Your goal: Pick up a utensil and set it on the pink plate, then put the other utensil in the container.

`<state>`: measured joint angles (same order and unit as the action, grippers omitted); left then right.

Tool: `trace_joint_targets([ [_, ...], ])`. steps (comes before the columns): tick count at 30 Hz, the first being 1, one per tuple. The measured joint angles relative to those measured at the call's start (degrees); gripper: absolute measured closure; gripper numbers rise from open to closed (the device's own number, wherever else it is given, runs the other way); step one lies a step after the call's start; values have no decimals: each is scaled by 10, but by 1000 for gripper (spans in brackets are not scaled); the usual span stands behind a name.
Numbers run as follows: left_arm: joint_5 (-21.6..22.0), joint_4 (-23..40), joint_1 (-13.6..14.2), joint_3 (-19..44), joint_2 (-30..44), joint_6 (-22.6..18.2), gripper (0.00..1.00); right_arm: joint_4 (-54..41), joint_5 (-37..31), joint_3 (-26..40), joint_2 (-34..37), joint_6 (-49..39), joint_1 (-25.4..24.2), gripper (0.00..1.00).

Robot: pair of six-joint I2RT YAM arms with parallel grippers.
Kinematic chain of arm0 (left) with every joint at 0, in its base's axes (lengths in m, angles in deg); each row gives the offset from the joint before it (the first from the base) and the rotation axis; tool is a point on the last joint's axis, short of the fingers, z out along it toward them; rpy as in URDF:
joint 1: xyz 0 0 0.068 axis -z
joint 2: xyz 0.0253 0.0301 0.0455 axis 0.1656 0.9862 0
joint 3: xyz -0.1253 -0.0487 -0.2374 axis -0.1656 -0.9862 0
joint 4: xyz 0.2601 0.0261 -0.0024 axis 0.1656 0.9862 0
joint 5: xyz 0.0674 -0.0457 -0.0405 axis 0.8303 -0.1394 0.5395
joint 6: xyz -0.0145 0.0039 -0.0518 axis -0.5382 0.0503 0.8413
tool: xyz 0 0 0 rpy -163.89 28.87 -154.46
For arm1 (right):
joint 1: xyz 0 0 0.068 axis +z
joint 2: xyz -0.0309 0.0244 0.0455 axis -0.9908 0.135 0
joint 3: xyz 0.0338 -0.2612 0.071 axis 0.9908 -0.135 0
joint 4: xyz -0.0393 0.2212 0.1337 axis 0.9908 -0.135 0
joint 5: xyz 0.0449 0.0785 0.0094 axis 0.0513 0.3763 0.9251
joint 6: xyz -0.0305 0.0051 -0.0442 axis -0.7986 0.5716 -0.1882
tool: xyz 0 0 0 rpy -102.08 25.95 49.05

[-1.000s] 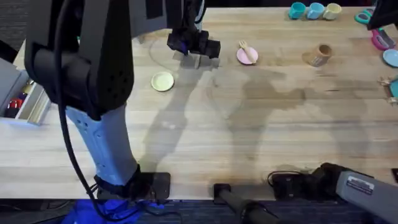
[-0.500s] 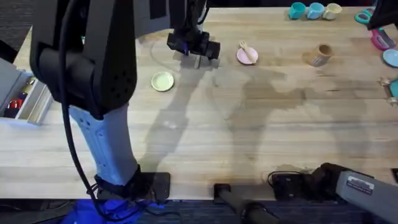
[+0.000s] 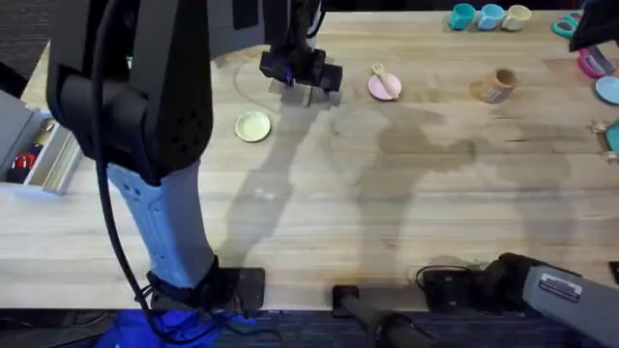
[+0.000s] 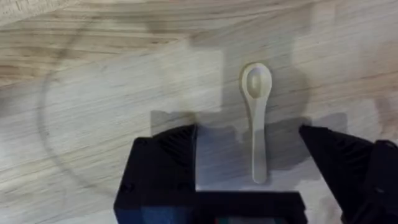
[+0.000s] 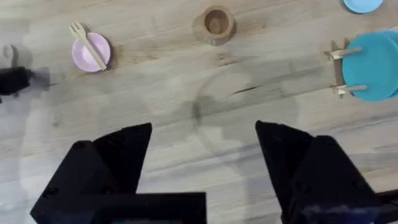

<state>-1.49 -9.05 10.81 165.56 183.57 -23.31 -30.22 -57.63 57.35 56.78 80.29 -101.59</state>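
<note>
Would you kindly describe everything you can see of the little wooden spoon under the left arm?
The wooden spoon is small and pale, with an oval bowl facing up and a thin straight handle. It lies flat on the wooden table, in the shadow of the left claw. The handle end sits between the open black fingers, touching neither as far as the left wrist view shows. Nothing else touches it.

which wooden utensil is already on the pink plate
The fork: it lies across the pink plate. The spoon lies on bare table between the left gripper's open fingers.
</note>
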Motion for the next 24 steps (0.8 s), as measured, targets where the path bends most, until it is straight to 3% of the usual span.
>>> trace_joint_targets([
  [8, 5, -23, -1, 0, 4, 0, 7, 0, 0, 0, 0, 0, 0, 4],
  [11, 7, -31, -1, 0, 5, 2, 247, 0, 0, 0, 0, 0, 0, 4],
  [13, 8, -32, -1, 0, 5, 4, 346, 0, 0, 0, 0, 0, 0, 4],
  [17, 8, -33, -1, 0, 5, 4, 419, 0, 0, 0, 0, 0, 0, 4],
  [21, 8, -34, -1, 0, 5, 6, 608, 0, 0, 0, 0, 0, 0, 4],
  [24, 8, -34, -1, 0, 5, 6, 679, 0, 0, 0, 0, 0, 0, 4],
])
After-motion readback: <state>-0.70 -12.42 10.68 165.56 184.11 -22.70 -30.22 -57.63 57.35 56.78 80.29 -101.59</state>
